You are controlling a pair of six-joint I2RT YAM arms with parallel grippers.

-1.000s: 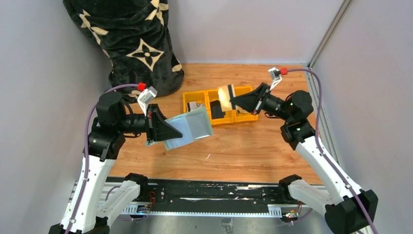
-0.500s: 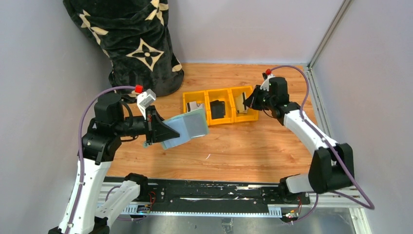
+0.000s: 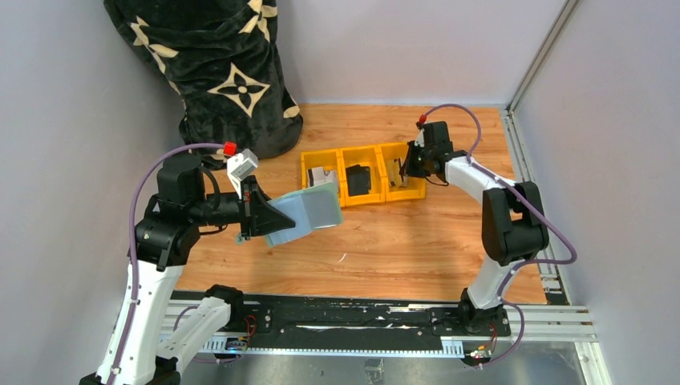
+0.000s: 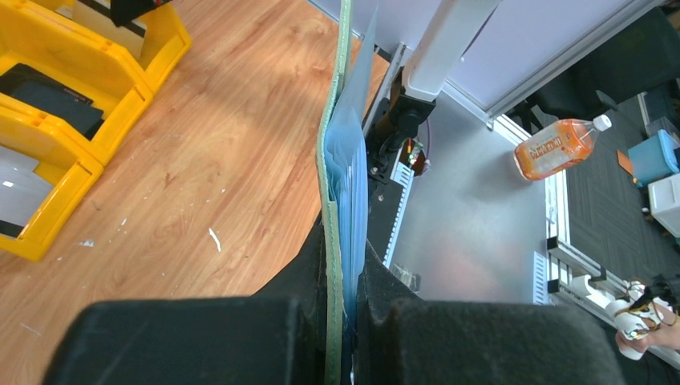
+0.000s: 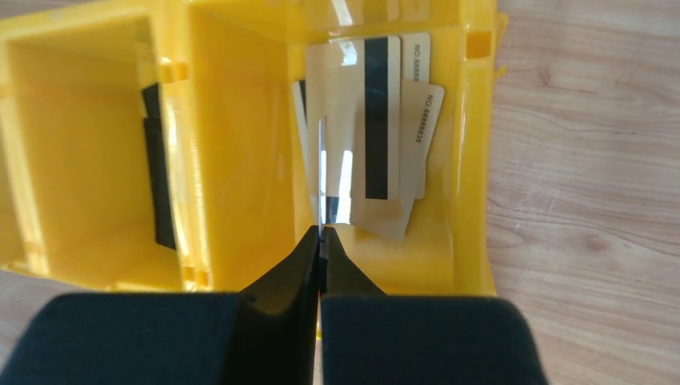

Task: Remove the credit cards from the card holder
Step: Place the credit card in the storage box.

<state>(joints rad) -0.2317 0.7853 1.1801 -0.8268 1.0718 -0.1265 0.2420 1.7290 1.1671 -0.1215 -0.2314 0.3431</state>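
My left gripper (image 3: 269, 218) is shut on the sage-green card holder (image 3: 309, 210) and holds it open above the table, left of centre. In the left wrist view the holder (image 4: 330, 160) is edge-on, its green cover and clear blue sleeves pinched between the fingers of the left gripper (image 4: 343, 265). My right gripper (image 3: 403, 168) is low over the right compartment of the yellow tray (image 3: 383, 195). It (image 5: 321, 234) is shut on a credit card (image 5: 321, 172) seen edge-on. Other credit cards (image 5: 377, 144), one with a dark stripe, lie in that compartment.
The tray's middle compartment holds flat black cards (image 3: 358, 178) and the left one a pale card (image 3: 321, 174). A black patterned blanket bundle (image 3: 216, 72) stands at the back left. Grey walls close in the table; a metal rail (image 3: 529, 200) runs along the right.
My right arm has swung forward and down, taking the card from above the tray into the right compartment. My left gripper and the holder have shifted only slightly.
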